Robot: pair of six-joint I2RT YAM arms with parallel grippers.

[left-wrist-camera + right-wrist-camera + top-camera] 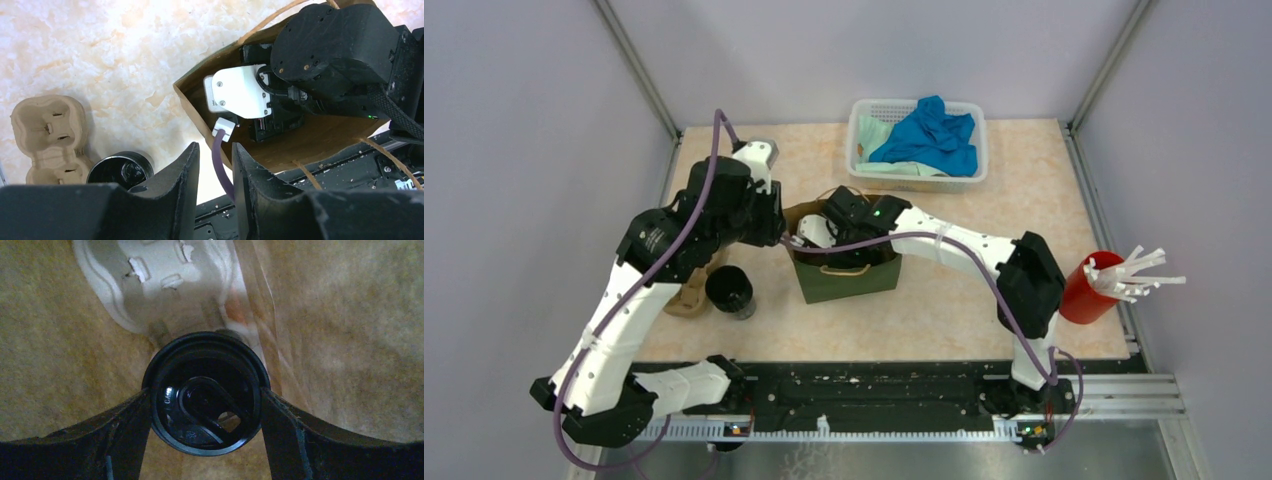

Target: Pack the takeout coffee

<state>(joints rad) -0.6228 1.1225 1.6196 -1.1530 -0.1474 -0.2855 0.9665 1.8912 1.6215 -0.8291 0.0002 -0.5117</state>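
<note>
My right gripper point(205, 399) is opening around a takeout coffee point(205, 412), a black cup with a ridged lid, its fingers on both sides. The cup sits inside the paper bag point(849, 280), in the near well of a pale moulded tray point(150, 265) in the bag. In the top view the right gripper point(829, 250) is sunk in the bag's mouth. A second takeout coffee point(730, 290) stands on the table left of the bag, and shows in the left wrist view point(120, 170). My left gripper point(215, 155) hovers by the bag's left rim, with a narrow gap and nothing in it.
A tan cardboard cup tray point(689, 298) lies beside the loose cup. A red cup with white sticks point(1089, 285) stands at the right edge. A white basket point(864, 165) with blue cloth sits at the back. The right arm's purple cable point(220, 160) hangs near my left fingers.
</note>
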